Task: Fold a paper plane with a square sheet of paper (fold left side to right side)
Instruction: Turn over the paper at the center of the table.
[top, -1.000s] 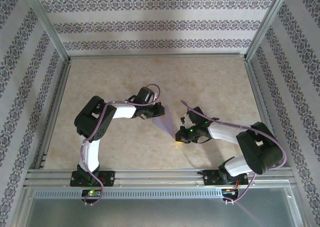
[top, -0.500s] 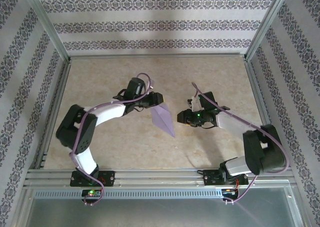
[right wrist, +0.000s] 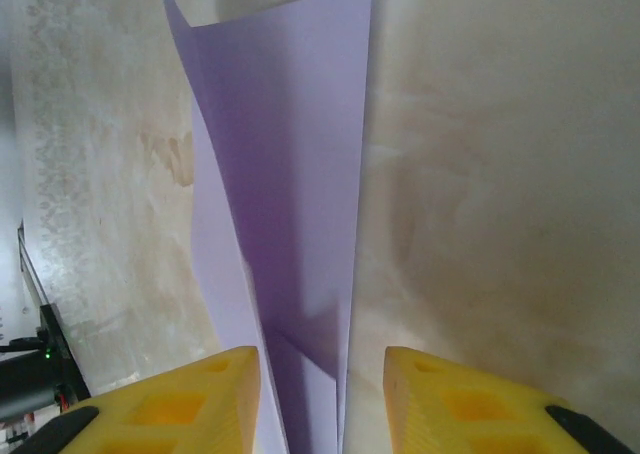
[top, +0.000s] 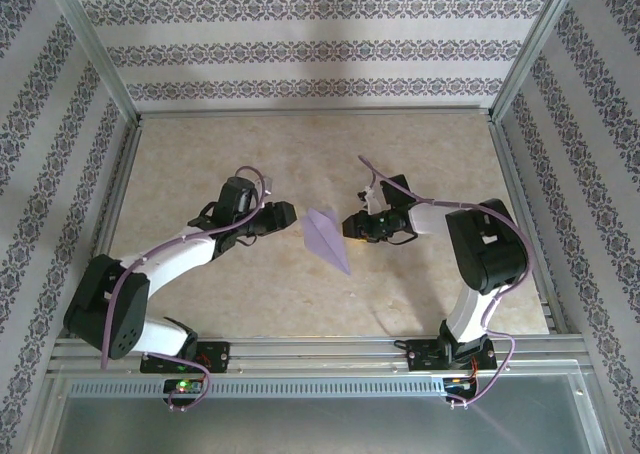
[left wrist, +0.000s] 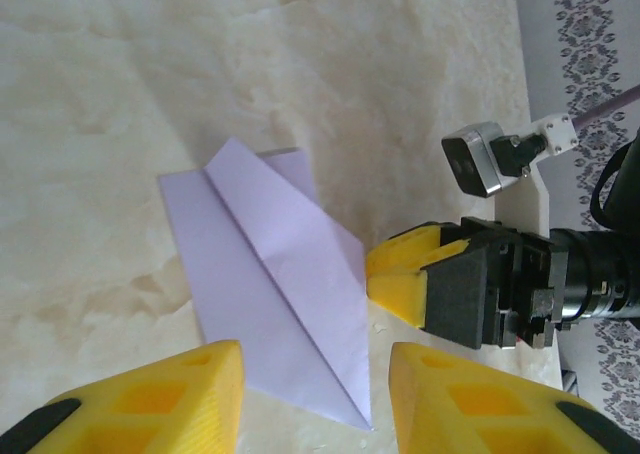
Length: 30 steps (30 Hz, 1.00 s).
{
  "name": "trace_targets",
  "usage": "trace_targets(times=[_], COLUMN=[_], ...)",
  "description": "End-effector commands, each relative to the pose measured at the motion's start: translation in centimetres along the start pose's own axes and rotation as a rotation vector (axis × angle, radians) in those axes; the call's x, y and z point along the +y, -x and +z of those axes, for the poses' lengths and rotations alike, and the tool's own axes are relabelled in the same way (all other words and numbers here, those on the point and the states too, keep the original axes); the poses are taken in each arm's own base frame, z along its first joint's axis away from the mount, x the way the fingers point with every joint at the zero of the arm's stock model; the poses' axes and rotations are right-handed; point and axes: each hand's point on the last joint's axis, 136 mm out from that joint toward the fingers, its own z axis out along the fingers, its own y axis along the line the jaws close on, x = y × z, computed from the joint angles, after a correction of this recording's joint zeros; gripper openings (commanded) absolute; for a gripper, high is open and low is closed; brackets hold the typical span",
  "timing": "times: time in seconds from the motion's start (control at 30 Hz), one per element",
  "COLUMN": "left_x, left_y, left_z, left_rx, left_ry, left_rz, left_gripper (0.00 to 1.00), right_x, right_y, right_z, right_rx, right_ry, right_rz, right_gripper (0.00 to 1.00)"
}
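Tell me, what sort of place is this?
Likely a robot test booth: a left arm and right arm bolted to a metal rail at the table edge, wallpapered panels framing it, a paper plane lying between them.

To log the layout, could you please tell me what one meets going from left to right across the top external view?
Black two-finger left gripper → narrow lavender paper plane → black two-finger right gripper.

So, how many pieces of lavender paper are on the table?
1: the paper plane lies near the middle of the table, its nose toward the near edge. A sheet under it could be hidden.
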Motion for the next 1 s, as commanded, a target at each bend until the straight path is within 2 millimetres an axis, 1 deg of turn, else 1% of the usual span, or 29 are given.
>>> trace_targets(times=[0.0,0.1,0.17,0.23,0.33,0.4,0.53,0.57,0.6,0.7,0.73,0.83,0.9,0.97], left_x=[0.5,0.7,0.6,0.5,0.2,-0.1,-1.5,-2.1,-2.7,-5.0,-5.8,-9.2,-11.6,-13.4], left_y=[0.6,0.6,0.7,0.9,1.2,1.4,2.5,2.8,3.3,4.5,4.8,5.5,5.9,6.3], left_z=[-0.9,-0.9,-0.8,-0.8,-0.8,-0.8,-1.4,-1.8,-2.4,-4.1,-4.6,-5.7,-6.4,-6.9], left_rx=[-0.025,-0.021,-0.021,-0.022,-0.025,-0.032,-0.069,-0.080,-0.098,-0.149,-0.159,-0.162,-0.159,-0.160], left_ry=[0.022,0.028,0.028,0.026,0.012,-0.002,-0.047,-0.056,-0.068,-0.127,-0.154,-0.286,-0.396,-0.477], left_rz=[-0.013,-0.012,-0.011,-0.011,-0.013,-0.019,-0.024,-0.016,-0.005,0.023,0.032,0.058,0.066,0.075], left_gripper=[0.43,0.43,0.43,0.43,0.44,0.49,0.60,0.67,0.70,0.74,0.74,0.72,0.67,0.62], right_x=[1.2,1.4,1.7,1.9,2.6,3.4,5.4,6.0,6.6,8.4,9.1,11.4,13.0,14.5], right_y=[0.9,0.8,0.8,1.0,1.5,2.0,2.9,3.1,3.2,3.7,3.9,4.4,4.5,4.5], right_z=[0.8,1.4,1.6,1.3,0.2,-1.1,-4.0,-4.8,-5.6,-8.1,-8.9,-11.2,-12.3,-13.2], right_rx=[-0.001,0.003,0.008,-0.002,-0.038,-0.070,-0.144,-0.166,-0.187,-0.267,-0.294,-0.374,-0.404,-0.419], right_ry=[0.052,0.060,0.067,0.070,0.076,0.087,0.121,0.133,0.145,0.193,0.212,0.285,0.331,0.374], right_rz=[-0.058,-0.051,-0.049,-0.049,-0.056,-0.067,-0.111,-0.125,-0.135,-0.169,-0.179,-0.219,-0.246,-0.273], right_gripper=[0.36,0.33,0.27,0.22,0.13,0.07,0.02,0.00,0.00,0.00,0.00,0.00,0.00,0.00])
